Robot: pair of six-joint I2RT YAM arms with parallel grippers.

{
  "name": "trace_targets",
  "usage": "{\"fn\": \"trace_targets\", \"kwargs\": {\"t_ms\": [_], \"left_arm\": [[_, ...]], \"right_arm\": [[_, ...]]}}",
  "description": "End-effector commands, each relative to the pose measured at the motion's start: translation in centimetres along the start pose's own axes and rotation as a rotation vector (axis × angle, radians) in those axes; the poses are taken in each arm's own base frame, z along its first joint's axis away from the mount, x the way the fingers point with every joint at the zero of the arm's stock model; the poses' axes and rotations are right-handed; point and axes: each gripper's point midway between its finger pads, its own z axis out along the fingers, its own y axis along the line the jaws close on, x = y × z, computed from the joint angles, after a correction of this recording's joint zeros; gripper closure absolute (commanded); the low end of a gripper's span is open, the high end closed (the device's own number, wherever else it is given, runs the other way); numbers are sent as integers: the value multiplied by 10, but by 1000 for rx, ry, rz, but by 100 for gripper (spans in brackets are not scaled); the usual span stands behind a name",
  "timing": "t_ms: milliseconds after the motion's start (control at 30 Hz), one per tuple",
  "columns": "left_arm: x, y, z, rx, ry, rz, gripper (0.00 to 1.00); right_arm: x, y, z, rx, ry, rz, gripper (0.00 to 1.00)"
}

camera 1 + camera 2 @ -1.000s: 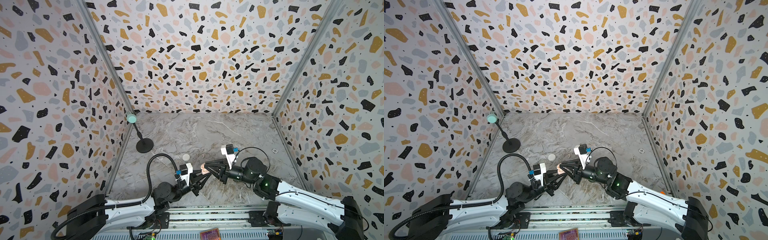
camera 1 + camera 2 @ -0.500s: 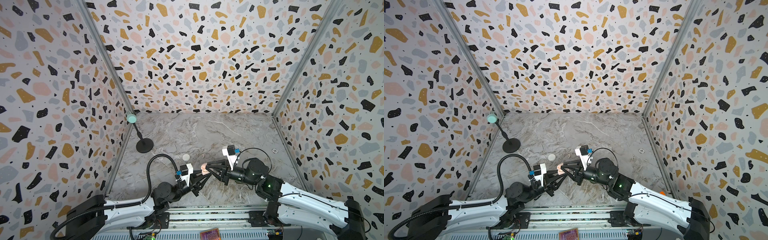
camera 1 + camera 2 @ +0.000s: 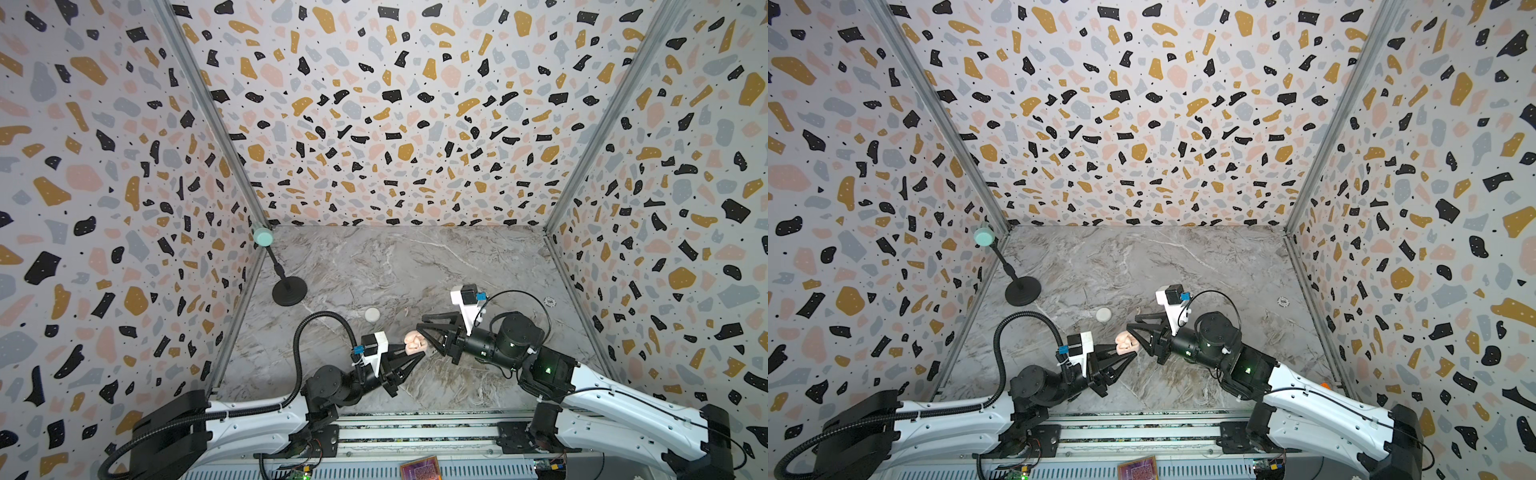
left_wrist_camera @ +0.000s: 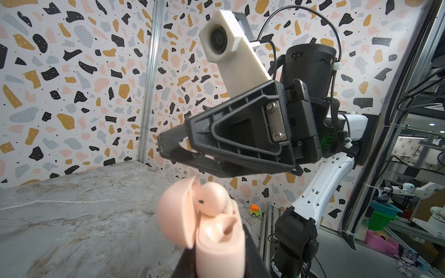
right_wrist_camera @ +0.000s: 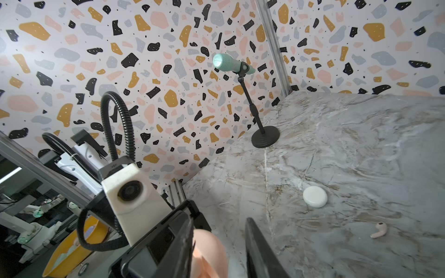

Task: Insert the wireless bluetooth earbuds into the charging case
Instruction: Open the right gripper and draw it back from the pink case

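My left gripper (image 3: 415, 354) (image 4: 219, 262) is shut on the pale pink charging case (image 3: 414, 344) (image 3: 1127, 344) (image 4: 219, 248), held above the table with its lid swung open. One pink earbud (image 4: 212, 199) sits in the case with its head sticking up. My right gripper (image 3: 419, 325) (image 5: 219, 220) hovers just over the case, open, with nothing between its fingers. A second pink earbud (image 5: 379, 230) (image 3: 406, 309) lies loose on the marble table beyond the case.
A closed white round case (image 3: 372, 314) (image 5: 315, 196) lies near the loose earbud. A microphone on a black stand (image 3: 289, 291) (image 3: 1022, 291) is at the back left. A small round disc (image 3: 550, 301) lies by the right wall.
The right gripper's jaws have spread apart and it has edged back to the right, off the case. The left gripper and the case have stayed put.
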Motion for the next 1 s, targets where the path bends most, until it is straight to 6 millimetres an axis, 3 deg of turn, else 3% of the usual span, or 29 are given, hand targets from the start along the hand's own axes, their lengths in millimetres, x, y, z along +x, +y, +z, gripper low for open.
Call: {"fn": "trace_targets", "kwargs": {"t_ms": [0, 200, 333, 567, 967], "left_arm": [[-18, -7, 1, 26, -57, 42, 100], [-13, -2, 0, -7, -39, 83, 100], [-7, 3, 0, -34, -16, 101, 100], [-5, 4, -2, -36, -10, 103, 100], [-2, 3, -3, -32, 1, 114, 100]], "right_arm": [[-9, 2, -7, 27, 1, -44, 57], [-6, 6, -14, 31, 2, -83, 36], [-7, 8, -18, 32, -4, -96, 30], [-1, 9, -20, 30, 16, -112, 28], [13, 7, -7, 63, 68, -138, 27]]}}
